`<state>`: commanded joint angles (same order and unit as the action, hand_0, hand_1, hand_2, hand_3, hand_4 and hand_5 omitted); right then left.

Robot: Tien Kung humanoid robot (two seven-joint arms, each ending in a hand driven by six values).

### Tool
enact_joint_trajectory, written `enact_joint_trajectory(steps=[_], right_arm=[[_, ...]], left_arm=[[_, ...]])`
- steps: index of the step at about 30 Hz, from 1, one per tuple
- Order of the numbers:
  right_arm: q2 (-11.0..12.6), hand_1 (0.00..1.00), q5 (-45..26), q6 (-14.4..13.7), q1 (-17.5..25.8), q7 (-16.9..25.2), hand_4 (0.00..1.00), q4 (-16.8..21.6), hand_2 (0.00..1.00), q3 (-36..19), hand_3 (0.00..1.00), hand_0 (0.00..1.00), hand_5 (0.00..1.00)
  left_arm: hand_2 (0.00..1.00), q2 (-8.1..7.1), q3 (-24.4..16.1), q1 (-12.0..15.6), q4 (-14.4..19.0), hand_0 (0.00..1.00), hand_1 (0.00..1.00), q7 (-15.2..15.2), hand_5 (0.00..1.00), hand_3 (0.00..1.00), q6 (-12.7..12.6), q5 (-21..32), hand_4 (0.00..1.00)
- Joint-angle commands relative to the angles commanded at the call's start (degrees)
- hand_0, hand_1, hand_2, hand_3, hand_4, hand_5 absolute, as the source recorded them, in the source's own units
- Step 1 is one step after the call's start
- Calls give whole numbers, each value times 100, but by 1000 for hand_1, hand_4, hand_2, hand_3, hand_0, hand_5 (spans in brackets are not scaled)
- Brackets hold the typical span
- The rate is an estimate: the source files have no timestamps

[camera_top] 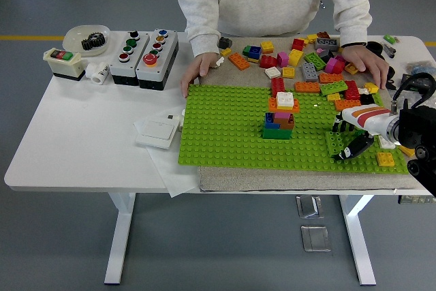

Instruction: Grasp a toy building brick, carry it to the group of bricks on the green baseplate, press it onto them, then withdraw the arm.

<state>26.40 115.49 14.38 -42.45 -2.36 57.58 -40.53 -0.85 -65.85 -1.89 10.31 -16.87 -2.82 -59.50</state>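
A stack of bricks [279,119] stands mid-baseplate: green at the bottom, blue, orange and pink above, a white brick on an orange plate on top. The green baseplate [225,134] covers the table's middle. My right hand [347,138] hovers low over the baseplate's right part, fingers spread and holding nothing, with a green brick [338,143] just under it. A yellow brick [385,159] lies near the right corner. Loose bricks [313,59] are scattered behind the plate. The left arm is out of sight.
A person stands at the far side, one hand [196,73] on the baseplate's back left corner, the other [366,63] on the loose bricks. Button boxes [146,56], a white bowl [86,37] and a white switch plate [159,129] sit at the left.
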Motion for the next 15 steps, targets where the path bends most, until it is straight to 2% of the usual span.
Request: enact_joint_trajectory(steps=[13, 15], right_arm=[[22, 606, -22, -29, 4, 31, 924, 30, 637, -15, 606, 652, 328], [24, 597, -29, -43, 2, 45, 900, 32, 615, -15, 574, 635, 314]], left_arm=[[804, -3, 1, -6, 0, 858, 803, 1, 633, 621, 9, 3, 694], [804, -4, 6, -7, 0, 858, 802, 2, 634, 620, 10, 11, 693]])
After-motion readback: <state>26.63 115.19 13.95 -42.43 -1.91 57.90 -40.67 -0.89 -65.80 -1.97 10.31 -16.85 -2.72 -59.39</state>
